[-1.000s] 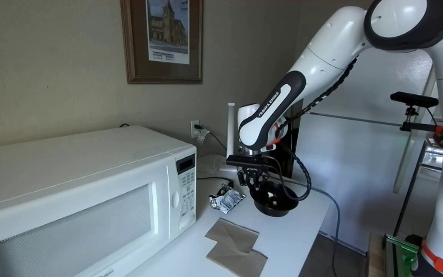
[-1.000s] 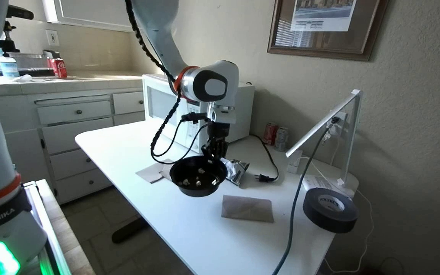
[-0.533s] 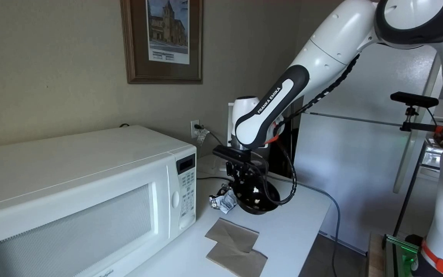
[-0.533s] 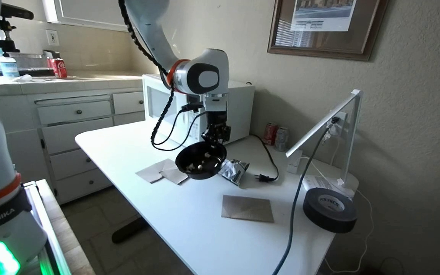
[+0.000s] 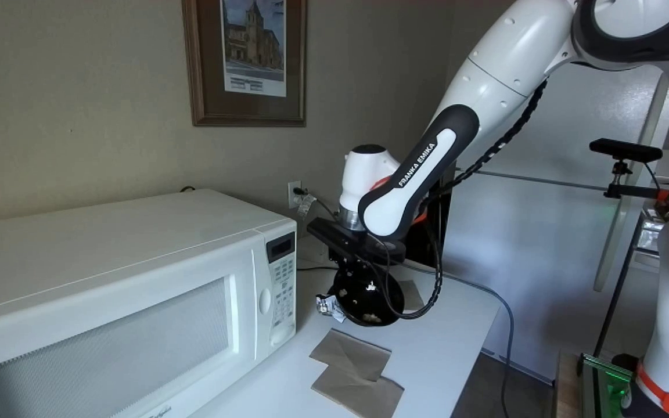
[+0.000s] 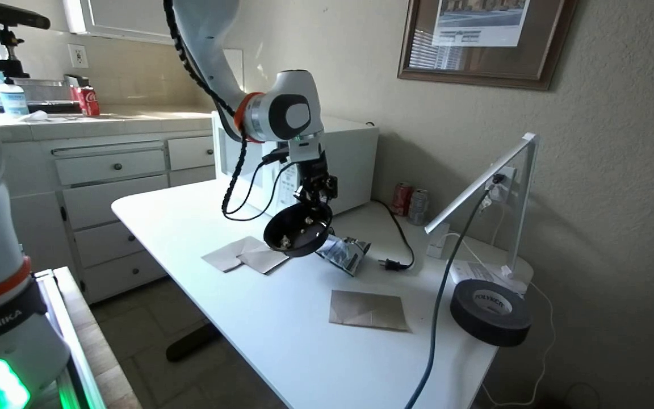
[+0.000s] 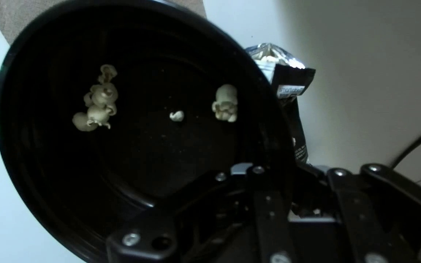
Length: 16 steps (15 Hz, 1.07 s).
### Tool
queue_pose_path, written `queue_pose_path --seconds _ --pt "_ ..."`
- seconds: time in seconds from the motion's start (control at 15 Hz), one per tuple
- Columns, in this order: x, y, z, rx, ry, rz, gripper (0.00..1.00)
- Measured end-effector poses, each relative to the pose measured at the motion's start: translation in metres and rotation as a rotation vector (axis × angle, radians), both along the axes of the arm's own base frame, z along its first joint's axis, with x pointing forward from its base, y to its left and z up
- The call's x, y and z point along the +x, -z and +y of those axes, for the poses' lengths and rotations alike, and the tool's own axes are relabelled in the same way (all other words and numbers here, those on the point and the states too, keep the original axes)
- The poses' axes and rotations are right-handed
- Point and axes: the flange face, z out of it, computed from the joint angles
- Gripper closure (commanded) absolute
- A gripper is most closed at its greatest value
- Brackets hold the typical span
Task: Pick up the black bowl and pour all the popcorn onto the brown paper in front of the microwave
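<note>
The glossy black bowl (image 7: 152, 157) hangs tilted above the table. My gripper (image 7: 280, 175) is shut on its rim. Both exterior views show the bowl (image 5: 369, 296) (image 6: 298, 230) under the gripper (image 6: 315, 196). Several pieces of popcorn (image 7: 99, 106) lie inside, most at the side far from the fingers. The brown paper (image 5: 352, 354), two overlapping sheets, lies flat in front of the white microwave (image 5: 137, 278). The paper also shows in an exterior view (image 6: 227, 255), left of and below the bowl, and at the top of the wrist view (image 7: 13, 18). The fingertips are partly dark.
A silver foil bag (image 6: 345, 254) lies just beside the bowl. Another brown sheet (image 6: 369, 309) lies on the white table (image 6: 304, 341). A black plug (image 6: 395, 264), two cans (image 6: 418, 207), a lamp (image 6: 480, 182) and a tape roll (image 6: 490, 312) are farther off.
My gripper has carried the bowl toward the microwave and raised it. The bowl has tipped further, and popcorn has gathered near its lower side. The papers and bag have not moved.
</note>
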Motion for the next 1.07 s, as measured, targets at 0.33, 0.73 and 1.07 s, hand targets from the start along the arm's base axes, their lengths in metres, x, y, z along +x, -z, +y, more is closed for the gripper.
queue_pose_path --seconds 0.33,0.73,1.07 --pt "0.001 -0.005 0.011 -0.044 0.054 -0.080 0.99" --pt "-0.003 -0.005 0.024 -0.107 0.107 -0.137 0.99" --pt "-0.004 -0.006 0.028 -0.134 0.111 -0.163 0.94"
